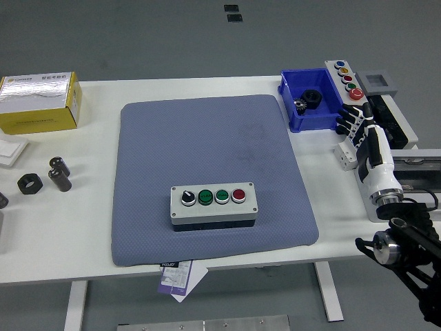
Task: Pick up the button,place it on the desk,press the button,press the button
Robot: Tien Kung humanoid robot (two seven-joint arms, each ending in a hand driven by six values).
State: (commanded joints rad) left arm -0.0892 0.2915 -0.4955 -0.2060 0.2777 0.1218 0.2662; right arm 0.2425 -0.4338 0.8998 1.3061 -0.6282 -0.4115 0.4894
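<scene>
inside the blue bin (293, 118) sits a black part (311, 98).

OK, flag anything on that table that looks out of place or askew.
One thing: a printed sheet pokes out from under the grey mat's near edge and hangs over the table's front, tilted. The button box sits square on the mat. No spill or damage shows.

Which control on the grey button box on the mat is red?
The rightmost one on the button box: it is the only red cap; left of it sit two green buttons and a black-and-white selector knob.
</scene>
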